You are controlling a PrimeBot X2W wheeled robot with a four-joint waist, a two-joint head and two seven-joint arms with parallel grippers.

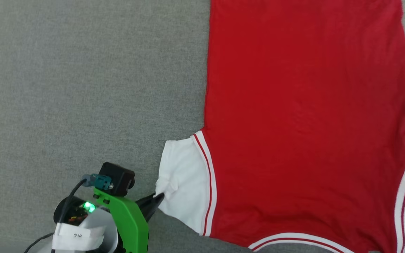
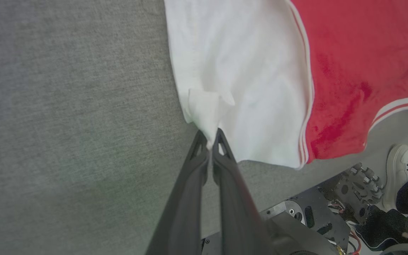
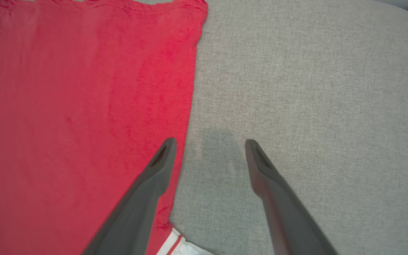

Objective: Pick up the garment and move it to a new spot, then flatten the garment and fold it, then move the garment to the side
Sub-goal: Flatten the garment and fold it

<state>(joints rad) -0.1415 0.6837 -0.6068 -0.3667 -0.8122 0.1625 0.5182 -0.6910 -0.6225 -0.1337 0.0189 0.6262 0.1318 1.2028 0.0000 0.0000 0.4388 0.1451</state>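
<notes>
I am pinching the outer edge of the white sleeve (image 1: 181, 175) with the left gripper (image 2: 211, 136). Its two fingers are pressed together on a small bunch of cloth, as the left wrist view is showing. The garment (image 1: 308, 123) is lying spread flat on the grey fabric surface (image 1: 83, 88), with its collar band toward the near edge, its hem toward the far edge and its body mostly smooth. I am holding the sleeve by its cuff because, I judge, that grip is serving either to tug out the last creases or to carry the sleeve inward for a first fold. The right gripper (image 3: 209, 145) is hanging spread apart over the garment's opposite side edge. One finger is lying above red cloth and the other above bare surface, ready, I think, to take that side. A person's white shoe (image 2: 397, 170) is showing beyond the near edge.
</notes>
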